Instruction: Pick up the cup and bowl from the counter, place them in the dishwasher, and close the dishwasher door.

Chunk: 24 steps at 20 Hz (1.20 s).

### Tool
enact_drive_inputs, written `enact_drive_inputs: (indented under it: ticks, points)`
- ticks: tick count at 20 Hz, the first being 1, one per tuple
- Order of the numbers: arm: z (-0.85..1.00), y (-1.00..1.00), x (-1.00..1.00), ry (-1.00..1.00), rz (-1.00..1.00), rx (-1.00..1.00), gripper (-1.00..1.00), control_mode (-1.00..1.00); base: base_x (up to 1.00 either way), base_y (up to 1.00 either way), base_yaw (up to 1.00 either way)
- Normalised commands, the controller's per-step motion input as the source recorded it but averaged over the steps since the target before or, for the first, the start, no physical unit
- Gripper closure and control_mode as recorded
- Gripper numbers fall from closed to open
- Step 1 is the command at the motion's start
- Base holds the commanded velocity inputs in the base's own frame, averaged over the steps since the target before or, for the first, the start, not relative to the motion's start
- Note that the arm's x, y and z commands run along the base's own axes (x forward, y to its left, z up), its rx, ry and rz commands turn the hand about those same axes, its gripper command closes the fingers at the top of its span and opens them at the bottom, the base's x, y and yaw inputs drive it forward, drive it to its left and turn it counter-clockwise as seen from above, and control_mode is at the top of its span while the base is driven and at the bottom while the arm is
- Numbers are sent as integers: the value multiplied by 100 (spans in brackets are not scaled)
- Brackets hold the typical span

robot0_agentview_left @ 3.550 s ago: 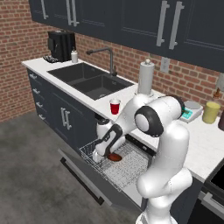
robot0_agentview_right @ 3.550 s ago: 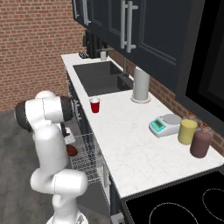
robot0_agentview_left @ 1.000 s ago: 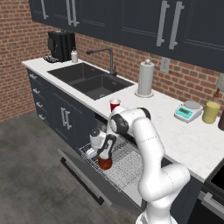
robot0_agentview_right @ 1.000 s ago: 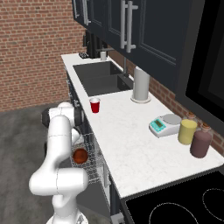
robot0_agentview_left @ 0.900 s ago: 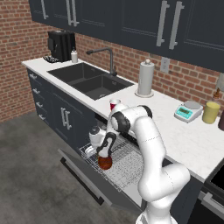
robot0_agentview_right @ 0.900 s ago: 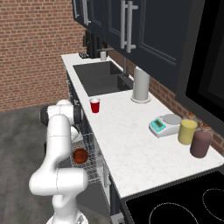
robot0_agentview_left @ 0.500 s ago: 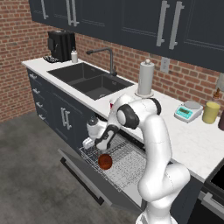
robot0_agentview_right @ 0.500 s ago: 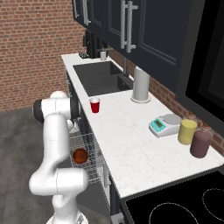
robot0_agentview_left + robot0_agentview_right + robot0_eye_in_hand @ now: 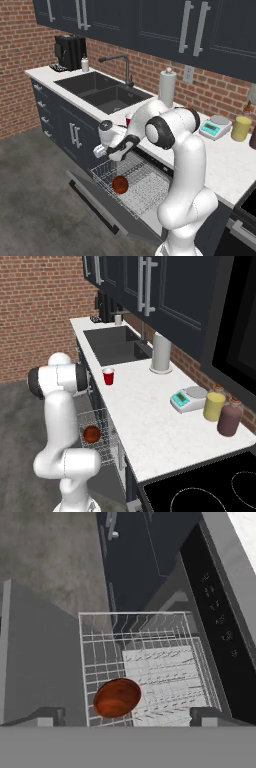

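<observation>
My pincer [image 9: 125,714] hangs open above the racked bowl [image 9: 117,697]; the cup [image 9: 108,376] waits on the tabletop [image 9: 150,411], dishwasher door [image 9: 95,200] down.

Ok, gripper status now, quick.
Gripper: open, holding nothing, above the bowl lying in the dishwasher rack.

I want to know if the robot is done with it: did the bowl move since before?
Yes. The bowl was held at the tool earlier; now it lies in the dishwasher's wire rack, nearer the rack's front edge, and the tool has risen above it, empty.
</observation>
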Motion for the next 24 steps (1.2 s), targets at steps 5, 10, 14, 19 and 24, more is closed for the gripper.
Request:
enact_drive_inputs:
  ticks: [5,10,14,19,24]
  points:
    - [100,0,3,0,2,-5,-100,-100,0,0,0]
    - [100,-1,13,0,0,-10,-100,-100,0,0,0]
    - [98,-27,7,3,0,-15,-100,-100,0,0,0]
    - [58,-54,6,1,2,-24,-100,-100,0,0,0]
    - [-6,-62,32,15,4,-23,-100,-100,0,0,0]
